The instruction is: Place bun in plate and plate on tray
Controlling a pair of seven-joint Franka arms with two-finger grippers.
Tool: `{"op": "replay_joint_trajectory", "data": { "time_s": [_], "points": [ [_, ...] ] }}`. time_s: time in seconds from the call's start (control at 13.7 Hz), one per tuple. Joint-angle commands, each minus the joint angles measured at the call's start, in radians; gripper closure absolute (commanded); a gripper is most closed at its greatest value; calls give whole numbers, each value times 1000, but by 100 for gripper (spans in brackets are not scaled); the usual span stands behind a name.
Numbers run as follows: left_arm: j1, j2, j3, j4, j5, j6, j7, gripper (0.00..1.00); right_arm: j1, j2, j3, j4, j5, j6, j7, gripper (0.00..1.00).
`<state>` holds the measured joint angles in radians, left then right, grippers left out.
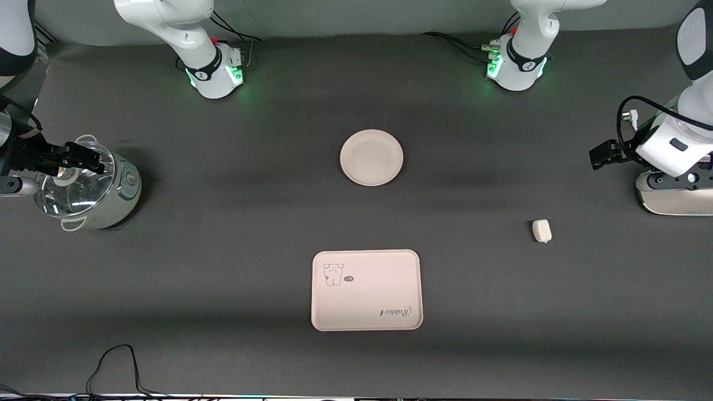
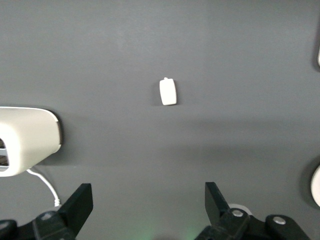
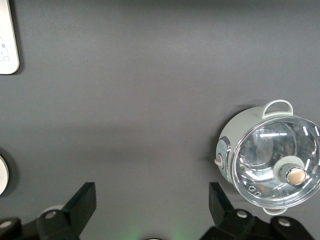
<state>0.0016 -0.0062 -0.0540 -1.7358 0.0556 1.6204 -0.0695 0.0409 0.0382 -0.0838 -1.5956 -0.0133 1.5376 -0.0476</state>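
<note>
The bun (image 1: 541,230) lies on the dark table toward the left arm's end; it also shows in the left wrist view (image 2: 168,91). The round plate (image 1: 371,157) sits empty mid-table. The tray (image 1: 366,290) with the "Rabbit" lettering lies nearer to the front camera than the plate, empty. My left gripper (image 1: 599,157) is up in the air at the left arm's end, open and empty (image 2: 148,192), apart from the bun. My right gripper (image 1: 83,156) hangs over a pot, open and empty (image 3: 152,192).
A pale green pot with a glass lid (image 1: 83,186) stands at the right arm's end, also in the right wrist view (image 3: 270,155). A white machine housing (image 1: 674,195) sits at the left arm's end. A black cable (image 1: 111,367) loops along the front edge.
</note>
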Motion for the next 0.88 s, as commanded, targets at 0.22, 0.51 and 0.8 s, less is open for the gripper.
{"op": "replay_joint_trajectory", "data": {
  "time_s": [0.22, 0.51, 0.8],
  "points": [
    [23, -8, 13, 7, -25, -22, 45, 0, 1, -18, -4, -12, 10, -1, -21, 0],
    [21, 5, 9, 16, -23, -23, 56, 0, 1, -18, -4, -12, 10, -1, -21, 0],
    [23, 54, 9, 88, -20, -23, 53, 0, 1, -18, -4, -12, 10, -1, -21, 0]
  ]
}}
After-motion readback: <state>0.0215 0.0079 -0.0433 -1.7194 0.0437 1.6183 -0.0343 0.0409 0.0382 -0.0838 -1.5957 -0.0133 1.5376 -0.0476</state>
